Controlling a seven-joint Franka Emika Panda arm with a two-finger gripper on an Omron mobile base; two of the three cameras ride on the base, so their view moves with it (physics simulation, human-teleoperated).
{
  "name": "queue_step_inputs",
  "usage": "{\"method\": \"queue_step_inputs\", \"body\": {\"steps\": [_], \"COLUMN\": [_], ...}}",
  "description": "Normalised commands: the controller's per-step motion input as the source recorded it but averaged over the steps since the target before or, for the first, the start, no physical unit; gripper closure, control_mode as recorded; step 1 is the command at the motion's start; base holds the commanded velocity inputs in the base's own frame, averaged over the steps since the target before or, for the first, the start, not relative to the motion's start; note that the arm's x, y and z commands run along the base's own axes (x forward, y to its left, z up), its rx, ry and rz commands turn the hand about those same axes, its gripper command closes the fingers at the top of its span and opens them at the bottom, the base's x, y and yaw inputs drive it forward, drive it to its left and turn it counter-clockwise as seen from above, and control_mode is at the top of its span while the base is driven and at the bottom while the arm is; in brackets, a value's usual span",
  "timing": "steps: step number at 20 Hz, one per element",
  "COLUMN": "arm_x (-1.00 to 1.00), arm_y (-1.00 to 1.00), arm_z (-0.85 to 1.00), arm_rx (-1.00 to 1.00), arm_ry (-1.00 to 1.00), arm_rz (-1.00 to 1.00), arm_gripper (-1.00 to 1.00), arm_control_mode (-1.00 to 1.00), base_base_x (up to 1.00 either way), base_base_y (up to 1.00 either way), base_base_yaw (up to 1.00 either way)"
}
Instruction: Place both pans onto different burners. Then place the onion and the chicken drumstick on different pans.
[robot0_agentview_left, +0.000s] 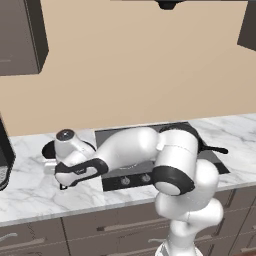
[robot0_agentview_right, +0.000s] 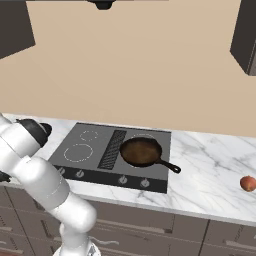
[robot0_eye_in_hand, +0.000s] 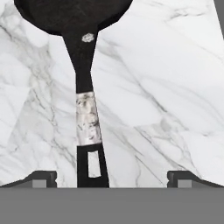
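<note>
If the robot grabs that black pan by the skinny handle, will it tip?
Probably a bit. The black pan has its round bowl far from the handle end, so it may droop bowl-first. It looks stiff, so no bending. The glossy silvery band could be slippery between the open jaws.

In the right base view a pan (robot0_agentview_right: 140, 151) sits on the right half of the cooktop (robot0_agentview_right: 90, 147), at frame centre, its handle pointing lower right. An onion (robot0_agentview_right: 247, 183) lies on the counter (robot0_agentview_right: 210, 170) at the right edge. In the hand view another pan (robot0_eye_in_hand: 74, 17) lies at the top, its handle running down between the tool (robot0_eye_in_hand: 112, 178) tips.
</note>
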Motion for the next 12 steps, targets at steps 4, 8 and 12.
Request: {"method": "queue_step_inputs", "body": {"steps": [4, 8, 12], "arm_x": [0.13, 0.12, 0.14], "arm_y": [0.12, 0.17, 0.21], "arm_z": [-0.19, -0.17, -0.12], "arm_rx": [0.0, 0.0, 0.0], "arm_ry": [0.0, 0.0, 0.0], "arm_rz": [0.0, 0.0, 0.0], "arm_gripper": [-1.0, -1.0, -1.0], "arm_control_mode": [-1.0, -1.0, -1.0], "base_base_x": [0.0, 0.0, 0.0], "base_base_y": [0.0, 0.0, 0.0], "base_base_yaw": [0.0, 0.0, 0.0]}}
